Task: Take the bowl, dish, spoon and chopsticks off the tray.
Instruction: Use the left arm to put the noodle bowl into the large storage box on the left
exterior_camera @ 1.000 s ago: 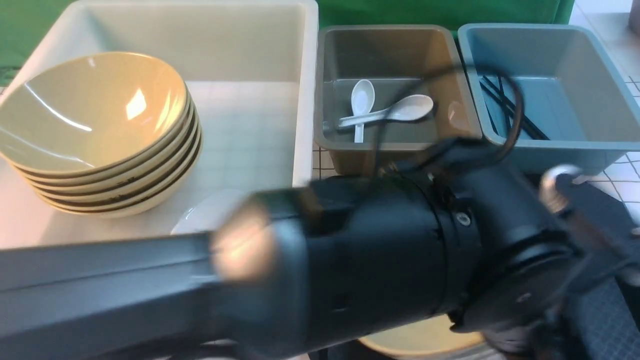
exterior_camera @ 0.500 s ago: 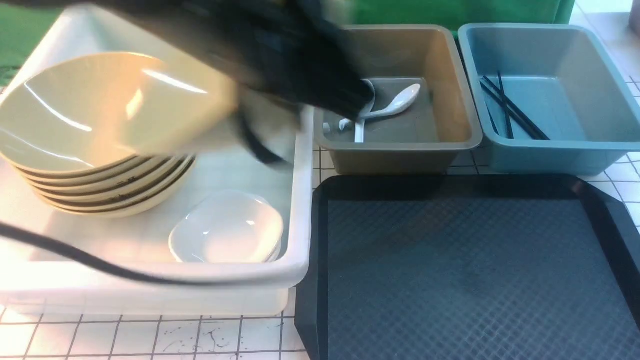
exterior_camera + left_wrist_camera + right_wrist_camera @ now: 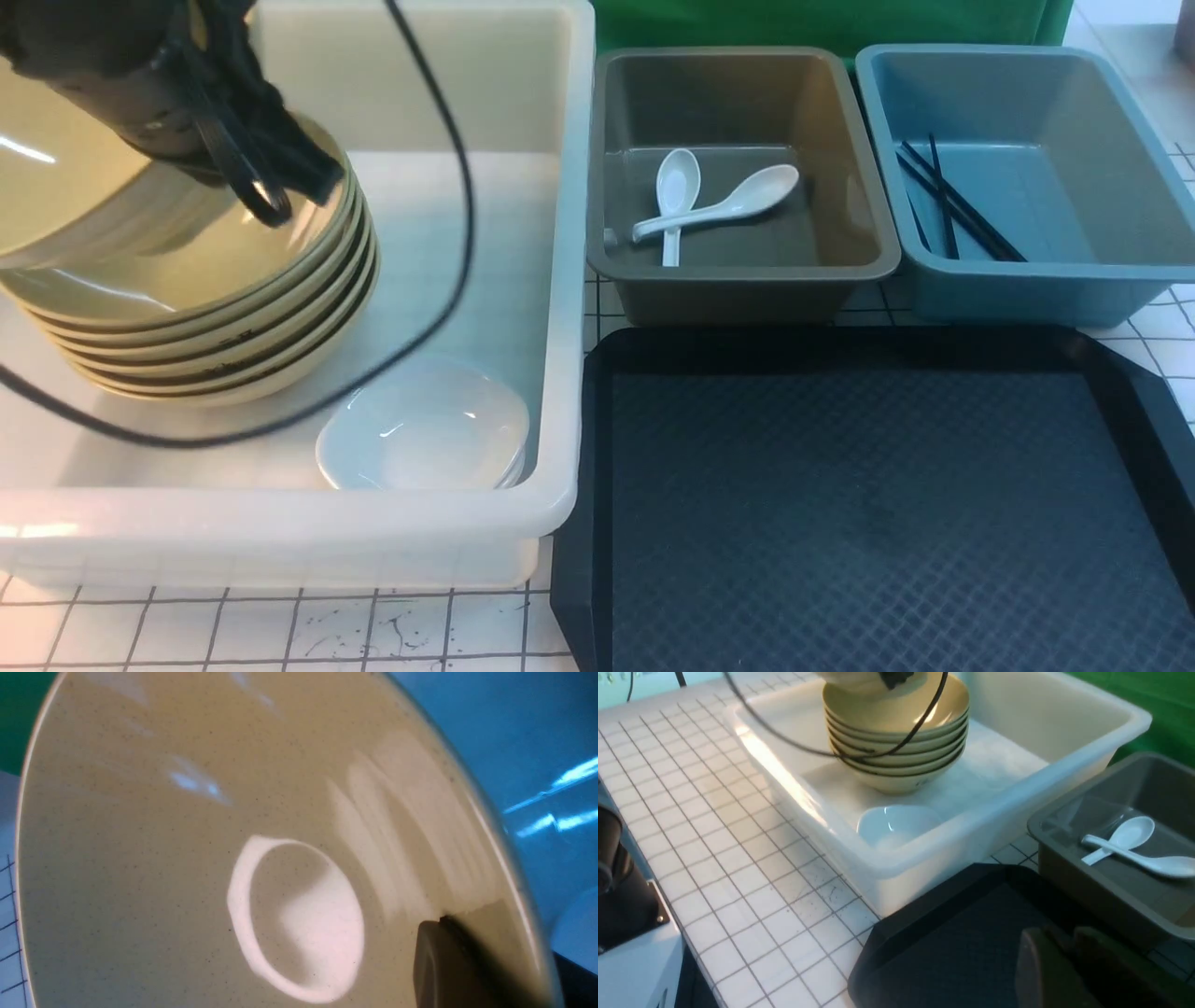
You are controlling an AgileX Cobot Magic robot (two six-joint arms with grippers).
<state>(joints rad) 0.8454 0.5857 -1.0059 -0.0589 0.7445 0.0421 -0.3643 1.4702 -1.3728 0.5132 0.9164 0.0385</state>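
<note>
An olive-yellow bowl (image 3: pixel 56 196) hangs tilted just above the stack of like bowls (image 3: pixel 233 336) in the white bin, with my left gripper (image 3: pixel 233 159) shut on its rim. In the left wrist view the bowl (image 3: pixel 187 858) fills the frame, one finger (image 3: pixel 439 961) pressed inside its wall. The black tray (image 3: pixel 840 513) carries nothing. The white dish (image 3: pixel 425 429) lies in the white bin's front corner. Two spoons (image 3: pixel 747 198) sit in the grey bin and the chopsticks (image 3: pixel 952 210) in the blue bin. My right gripper (image 3: pixel 1064 947) is shut over the tray (image 3: pixel 962 933), holding nothing.
The white bin (image 3: pixel 560 280) stands left of the tray, with the grey bin (image 3: pixel 738 280) and the blue bin (image 3: pixel 1027 285) behind the tray. A black cable (image 3: pixel 448 280) from the left arm loops over the white bin. White gridded tabletop (image 3: pixel 280 635) lies in front.
My left arm swung from across the tray to the far left, carrying the bowl over the stack in the white bin. The tray is now uncovered and bare.
</note>
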